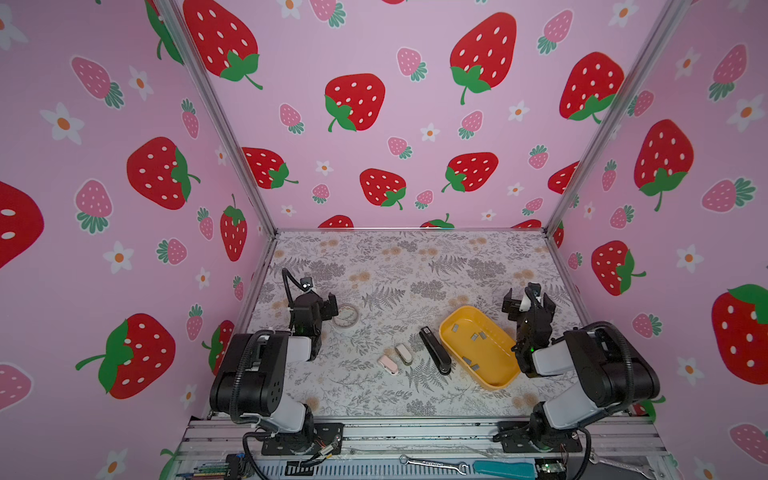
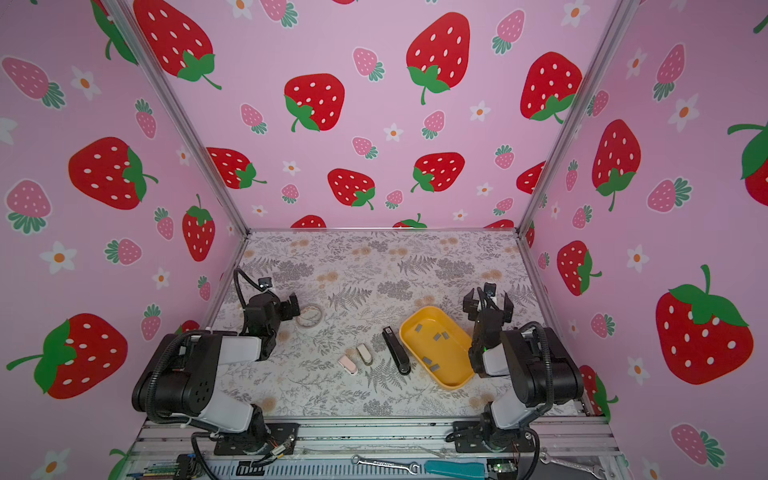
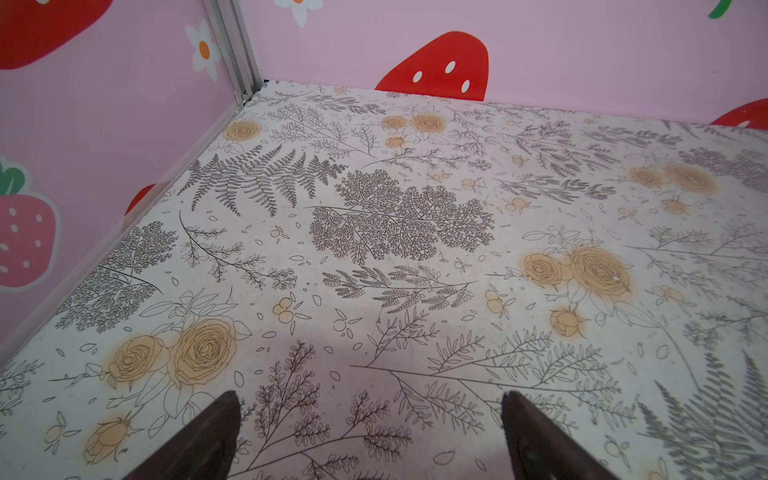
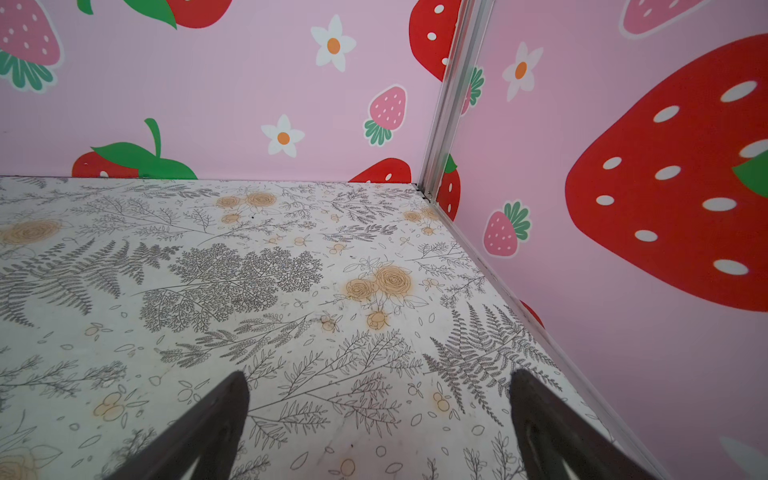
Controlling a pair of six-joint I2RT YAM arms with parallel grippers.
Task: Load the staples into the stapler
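Currently | left gripper [image 3: 370, 395] and right gripper [image 1: 528, 302] spread wide, empty | risk: thin staples [image 1: 473, 336] lie flat in tray [image 1: 498, 384], pinch may slip | stapler [image 1: 434, 351] beside tray looks closed, could skid

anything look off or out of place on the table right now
Nothing looks spilled or damaged. The staples lie loose and scattered at different angles inside the yellow tray, with none seen outside it. The black stapler lies flat right beside the tray and looks closed.
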